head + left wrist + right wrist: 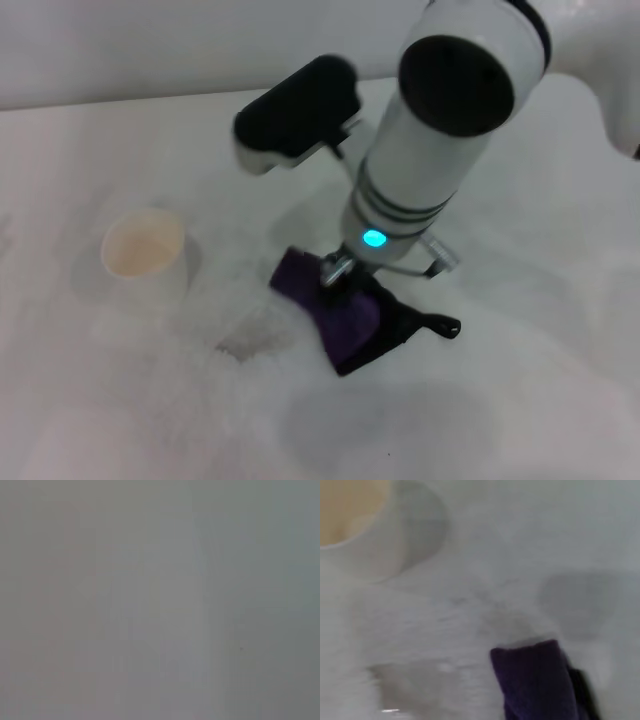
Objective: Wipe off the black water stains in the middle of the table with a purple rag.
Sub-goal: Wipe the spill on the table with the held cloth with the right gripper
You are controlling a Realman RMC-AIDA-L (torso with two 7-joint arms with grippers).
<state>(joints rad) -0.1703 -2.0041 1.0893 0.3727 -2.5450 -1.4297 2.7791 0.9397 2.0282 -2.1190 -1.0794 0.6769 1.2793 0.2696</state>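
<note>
Here, a broad, plain white matte tabletop [520, 380] is filling the head view, its straight far edge running along the top. The robot's right arm, a thick white cylinder with a black end cap and a glowing teal light, is reaching down from the upper right toward the middle of the tabletop. The right claw [337, 272] is gripping a small, soft purple rag with black trim [345, 318], and its metal tips are meeting the cloth at the rag's far edge. The rag is lying crumpled near the centre of the tabletop, with a thin black loop sticking out on its right side.

To the left of the rag, well apart from it, a small pale paper cup with a cream interior [144, 247] is standing upright. Between the cup and the rag, just beside the rag's left edge, a faint greyish smear [255, 335] is showing where the black water stains would be; no dark blot is visible. In the right wrist view the rag [535, 682] is lying beside a pale wet-looking streaked patch [470, 630], with the cup [355, 525] farther off.

The left wrist view is showing only a flat grey field, and the left claw is not appearing in any view.
</note>
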